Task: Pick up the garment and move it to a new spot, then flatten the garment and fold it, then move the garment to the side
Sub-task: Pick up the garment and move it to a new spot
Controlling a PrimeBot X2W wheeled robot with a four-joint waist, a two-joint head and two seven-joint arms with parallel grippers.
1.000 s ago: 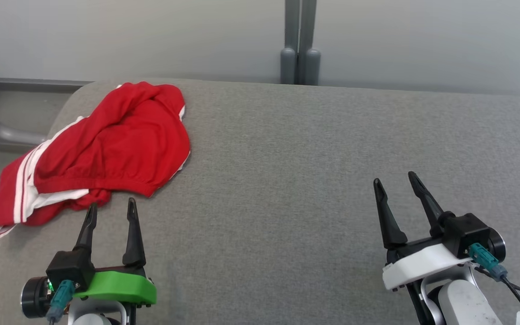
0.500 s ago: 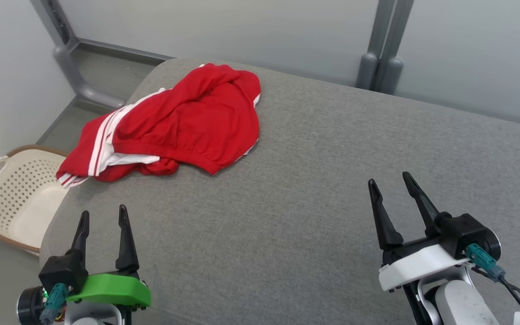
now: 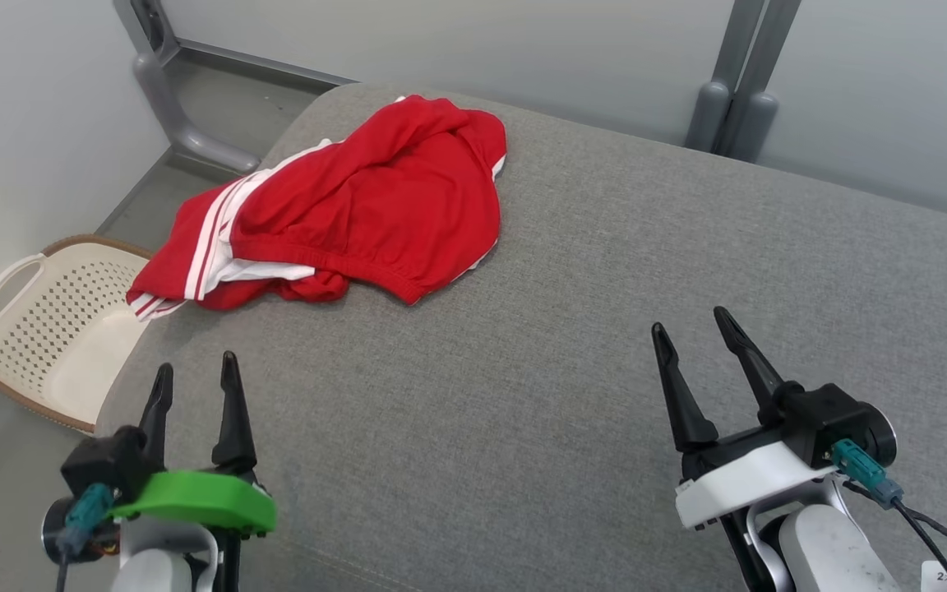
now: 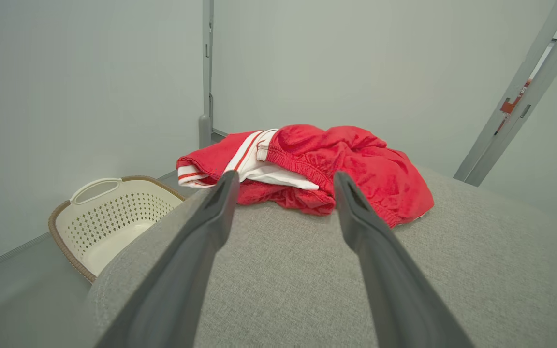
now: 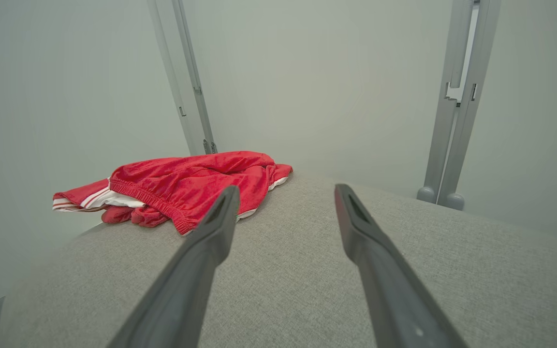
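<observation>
The garment (image 3: 367, 205) is a crumpled red piece with white stripes, lying at the far left corner of the grey padded table (image 3: 572, 345), one striped end hanging over the left edge. My left gripper (image 3: 196, 367) stands open at the near left, short of the garment, with nothing between its fingers. In the left wrist view the garment (image 4: 317, 169) lies just beyond the open left gripper (image 4: 283, 179). At the near right my right gripper (image 3: 691, 325) is open and empty too. The right wrist view has the garment (image 5: 182, 186) ahead and to the left of the right gripper (image 5: 283, 188).
A cream perforated basket (image 3: 46, 321) with a brown rim sits on the floor left of the table; it shows in the left wrist view as well, basket (image 4: 109, 217). Grey metal posts (image 3: 736, 90) stand behind the table against pale walls.
The head camera has turned left, bringing the basket and left wall into view. Both grippers stay open, and the garment lies as before.
</observation>
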